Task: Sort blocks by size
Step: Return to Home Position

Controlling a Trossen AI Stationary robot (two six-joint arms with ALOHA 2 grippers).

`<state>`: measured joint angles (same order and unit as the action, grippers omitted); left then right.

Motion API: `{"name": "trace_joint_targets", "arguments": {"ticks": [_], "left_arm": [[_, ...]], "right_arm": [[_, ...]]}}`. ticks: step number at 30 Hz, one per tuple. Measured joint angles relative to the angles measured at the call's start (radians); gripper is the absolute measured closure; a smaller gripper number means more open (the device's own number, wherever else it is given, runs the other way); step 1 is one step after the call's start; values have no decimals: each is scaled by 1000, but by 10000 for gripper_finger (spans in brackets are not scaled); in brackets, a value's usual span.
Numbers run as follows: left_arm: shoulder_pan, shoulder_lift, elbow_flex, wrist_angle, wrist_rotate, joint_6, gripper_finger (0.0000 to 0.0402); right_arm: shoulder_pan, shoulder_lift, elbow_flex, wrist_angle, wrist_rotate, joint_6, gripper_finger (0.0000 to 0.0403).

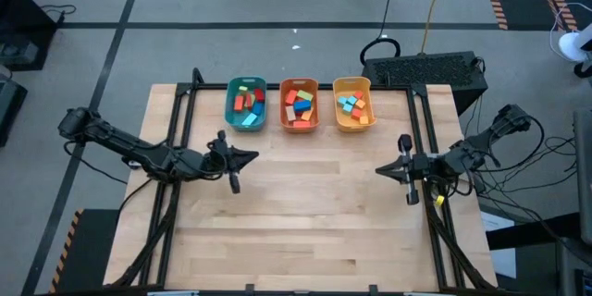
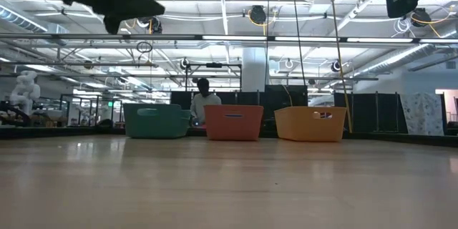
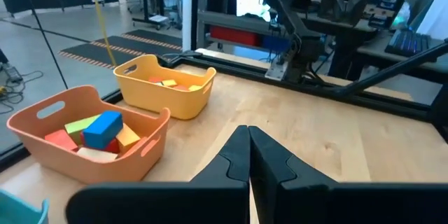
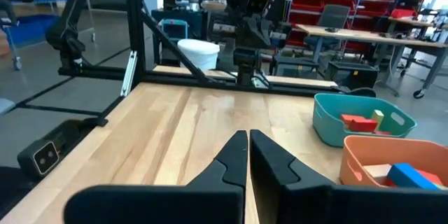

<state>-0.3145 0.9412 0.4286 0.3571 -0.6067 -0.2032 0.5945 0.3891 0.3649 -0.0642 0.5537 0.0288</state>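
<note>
The blocks lie in three bins at the table's far edge: a teal bin point(image 1: 246, 104) with red, green and orange blocks, an orange bin point(image 1: 299, 104) with mixed blocks point(image 3: 101, 129), and a yellow bin point(image 1: 352, 104) with blue and orange blocks. My left gripper point(image 1: 254, 156) hovers shut at the table's left, above the wood, pointing right. My right gripper point(image 1: 379, 170) hovers shut at the table's right, pointing left. Neither holds anything.
The wooden tabletop point(image 1: 305, 213) spreads bare between and in front of the grippers. Black frame rails point(image 1: 180, 120) run along both sides. A black box sits beyond the far right corner. A person point(image 2: 204, 100) stands in the room behind the bins.
</note>
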Motion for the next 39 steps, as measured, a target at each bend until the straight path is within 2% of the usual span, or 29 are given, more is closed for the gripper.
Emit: {"name": "trace_joint_targets", "arguments": {"ticks": [12, 17, 21, 26, 30, 33, 36, 39], "left_arm": [[0, -62, -163, 86, 1, -26, 401], [0, -62, -199, 123, 4, -42, 401], [0, -61, -246, 243, 21, -13, 401], [0, -61, -297, 365, 59, 0, 401], [2, -60, -308, 354, 57, 8, 401], [19, -64, -306, 369, 61, 82, 401], [60, -98, -275, 363, 114, 138, 401], [126, -158, -242, 292, 230, 134, 401]], "right_arm": [[0, -175, 0, -134, 7, 11, 403], [-20, -180, -50, -129, 77, 22, 403], [-54, -180, -119, -44, 58, 34, 403], [-98, -180, -200, 113, -18, 30, 403], [-133, -179, -223, 149, -38, 37, 403], [-154, -180, -197, 152, -64, 13, 403], [-168, -180, -136, 138, -91, -20, 403], [-171, -180, -74, 70, -93, -40, 403]]}}
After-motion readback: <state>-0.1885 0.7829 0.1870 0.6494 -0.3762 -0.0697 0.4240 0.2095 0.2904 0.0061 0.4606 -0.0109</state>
